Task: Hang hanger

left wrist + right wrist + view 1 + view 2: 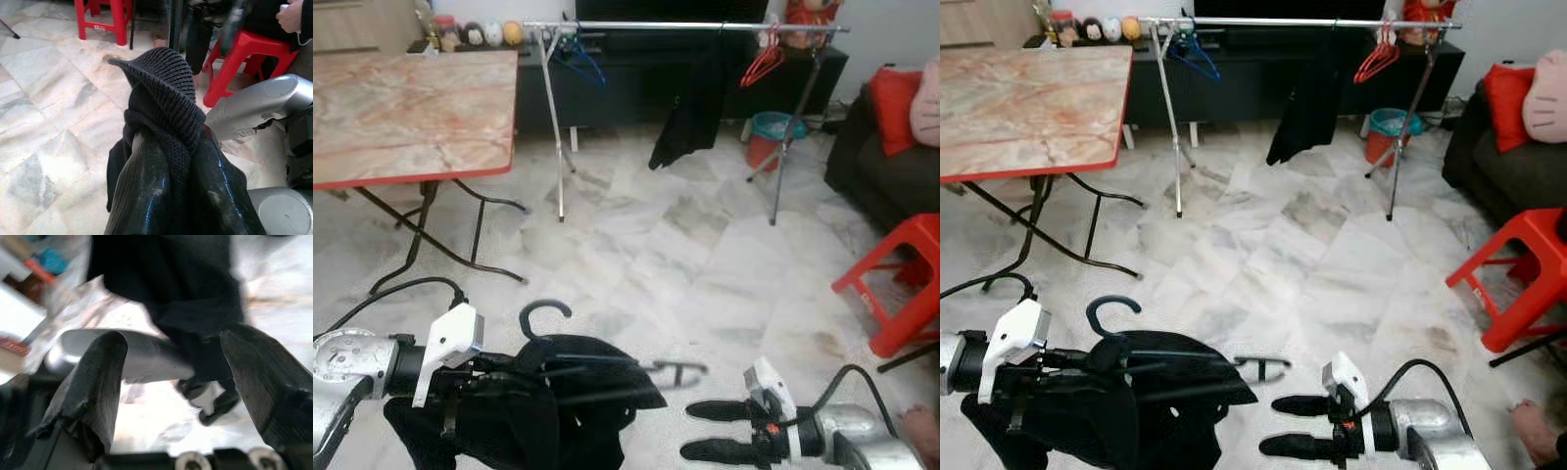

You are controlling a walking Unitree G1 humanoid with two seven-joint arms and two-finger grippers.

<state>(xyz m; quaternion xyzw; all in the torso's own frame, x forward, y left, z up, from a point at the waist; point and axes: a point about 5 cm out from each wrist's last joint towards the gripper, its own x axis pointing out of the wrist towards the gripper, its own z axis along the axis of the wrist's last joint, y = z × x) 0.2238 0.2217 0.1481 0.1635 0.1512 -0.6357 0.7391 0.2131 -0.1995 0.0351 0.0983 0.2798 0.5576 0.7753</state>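
our left gripper (pixel 499 377) clamps the hanger (pixel 558 343) and its black garment (pixel 524 411) at 7 o'clock; right gripper (pixel 720 431) spread wide, empty. garment limp, hanger stiff: hold near hook. rail (pixel 685 25) at 12.

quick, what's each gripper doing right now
Left gripper: shut on the black garment draped over the hanger.
Right gripper: open, holding nothing.

Black ribbed-knit garment (pixel 558 392), red stool (pixel 901 284) (glossy), white-grey marbled floor (pixel 656 245).
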